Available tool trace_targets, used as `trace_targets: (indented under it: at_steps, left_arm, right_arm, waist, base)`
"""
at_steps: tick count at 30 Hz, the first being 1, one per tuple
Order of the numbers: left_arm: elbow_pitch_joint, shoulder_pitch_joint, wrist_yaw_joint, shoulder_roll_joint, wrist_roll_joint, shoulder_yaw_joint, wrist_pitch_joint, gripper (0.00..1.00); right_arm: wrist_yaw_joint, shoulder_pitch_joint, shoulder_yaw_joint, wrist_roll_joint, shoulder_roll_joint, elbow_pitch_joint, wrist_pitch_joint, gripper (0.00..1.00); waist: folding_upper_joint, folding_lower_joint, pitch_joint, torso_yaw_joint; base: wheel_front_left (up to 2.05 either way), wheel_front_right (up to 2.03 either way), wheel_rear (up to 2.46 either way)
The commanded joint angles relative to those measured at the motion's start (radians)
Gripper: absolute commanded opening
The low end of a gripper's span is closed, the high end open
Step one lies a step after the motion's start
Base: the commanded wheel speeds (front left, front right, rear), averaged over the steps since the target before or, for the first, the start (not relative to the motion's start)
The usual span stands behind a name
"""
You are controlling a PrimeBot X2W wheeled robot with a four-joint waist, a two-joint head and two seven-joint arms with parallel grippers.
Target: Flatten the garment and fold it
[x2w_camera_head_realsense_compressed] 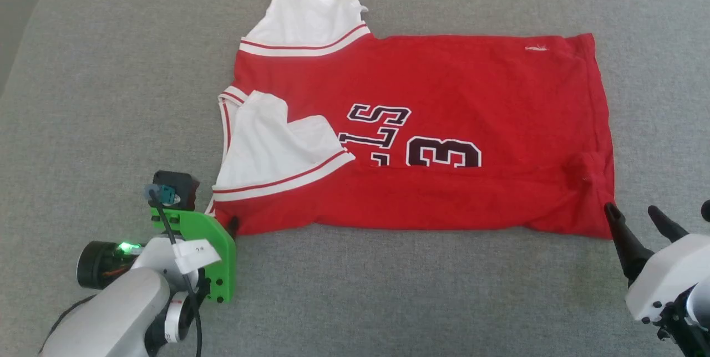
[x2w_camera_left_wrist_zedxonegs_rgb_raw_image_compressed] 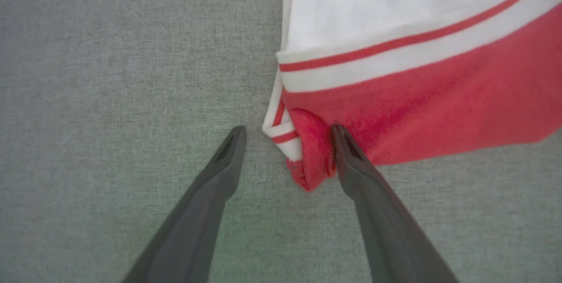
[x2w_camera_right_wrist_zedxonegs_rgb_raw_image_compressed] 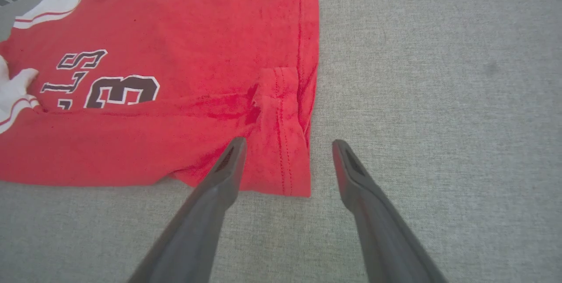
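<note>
The garment [x2w_camera_head_realsense_compressed: 444, 85] lay spread on the grey cloth-covered desk [x2w_camera_head_realsense_compressed: 111, 96], its near side folded over. It looked light, thin and limp, likely to sag and crease when lifted, so its near corners seemed the best holds. The left end effector [x2w_camera_left_wrist_zedxonegs_rgb_raw_image_compressed: 287, 129] stood released astride the garment's near sleeve-end corner. The right end effector [x2w_camera_right_wrist_zedxonegs_rgb_raw_image_compressed: 288, 141] stood released astride its near hem corner.

On the red chest of the garment [x2w_camera_head_realsense_compressed: 471, 85] stand black, white-outlined letters ending in "S" and a large "3". A fold hides the rest.
</note>
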Motion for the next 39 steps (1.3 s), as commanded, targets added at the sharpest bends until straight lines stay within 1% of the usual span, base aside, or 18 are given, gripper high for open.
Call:
trace_targets:
  at_steps: [1, 2, 3, 8, 12, 13, 16, 23, 27, 32, 33, 34, 39]
  left_arm:
    - [0.021, 0.004, -0.014, -0.005, -0.009, -0.020, 0.022, 1.00]
    - [0.024, 0.006, -0.021, -0.006, -0.013, -0.025, 0.028, 0.87]
    - [0.027, 0.007, -0.027, -0.009, -0.017, -0.026, 0.028, 0.00]
    - [0.031, 0.015, -0.038, -0.021, -0.020, -0.022, -0.005, 0.00]
    - [0.005, 0.022, -0.022, -0.022, -0.011, -0.002, -0.055, 0.00]
    - [-0.021, 0.027, -0.011, -0.021, -0.010, 0.008, -0.074, 0.00]
    - [-0.074, 0.029, 0.000, -0.017, -0.001, 0.014, -0.089, 0.00]
    - [-0.168, 0.022, 0.017, -0.001, 0.015, 0.016, -0.088, 0.00]
    - [-0.190, 0.018, 0.019, 0.006, 0.021, 0.013, -0.084, 0.00]
    - [-0.195, 0.019, 0.017, 0.014, 0.021, 0.010, -0.078, 0.00]
    - [-0.194, 0.019, 0.016, 0.014, 0.020, 0.009, -0.077, 0.00]
    - [-0.193, 0.019, 0.014, 0.015, 0.019, 0.008, -0.076, 0.00]
    - [-0.177, 0.021, 0.006, 0.015, 0.015, 0.003, -0.074, 0.00]
  right_arm:
    - [-0.001, -0.018, 0.000, 0.003, 0.000, -0.009, -0.004, 1.00]
    - [-0.001, -0.019, 0.000, 0.002, -0.001, -0.009, -0.005, 1.00]
    - [-0.001, -0.020, 0.001, 0.001, -0.001, -0.010, -0.005, 1.00]
    - [-0.001, -0.016, 0.003, -0.017, -0.013, 0.001, 0.003, 1.00]
    - [-0.001, -0.015, 0.002, -0.032, -0.017, 0.023, 0.034, 1.00]
    - [-0.001, -0.018, 0.006, -0.033, -0.018, 0.042, 0.058, 1.00]
    - [-0.001, -0.030, 0.012, -0.037, -0.025, 0.076, 0.093, 1.00]
    - [-0.001, -0.088, 0.029, -0.063, -0.053, 0.172, 0.147, 1.00]
    - [-0.001, -0.109, 0.037, -0.085, -0.071, 0.224, 0.162, 1.00]
    - [-0.001, -0.118, 0.060, -0.078, -0.078, 0.263, 0.176, 1.00]
    - [-0.001, -0.117, 0.070, -0.070, -0.081, 0.270, 0.182, 0.84]
    - [-0.001, -0.115, 0.077, -0.063, -0.082, 0.274, 0.186, 0.01]
    - [-0.001, -0.104, 0.092, -0.029, -0.108, 0.276, 0.195, 0.00]
  waist:
    - [0.0000, 0.0000, 0.008, -0.007]
    - [0.0000, 0.0000, 0.009, -0.008]
    - [0.0000, 0.0000, 0.010, -0.009]
    - [0.0000, 0.0000, -0.006, -0.007]
    - [0.0000, 0.0000, -0.030, 0.002]
    - [0.0000, 0.0000, -0.039, 0.010]
    - [0.0000, 0.0000, -0.042, 0.025]
    - [0.0000, 0.0000, -0.019, 0.049]
    - [0.0000, 0.0000, -0.003, 0.059]
    - [0.0000, 0.0000, 0.011, 0.063]
    - [0.0000, 0.0000, 0.013, 0.063]
    - [0.0000, 0.0000, 0.014, 0.064]
    - [0.0000, 0.0000, 0.000, 0.061]
  base:
    - [0.00, 0.00, 0.00]
    - [0.00, 0.00, 0.00]
    - [0.00, 0.00, 0.00]
    - [0.00, 0.00, 0.00]
    - [0.00, 0.00, 0.00]
    - [0.00, 0.00, 0.00]
    - [0.00, 0.00, 0.00]
    - [0.00, 0.00, 0.00]
    - [0.00, 0.00, 0.00]
    - [0.00, 0.00, 0.00]
    - [0.00, 0.00, 0.00]
    - [0.00, 0.00, 0.00]
    - [0.00, 0.00, 0.00]
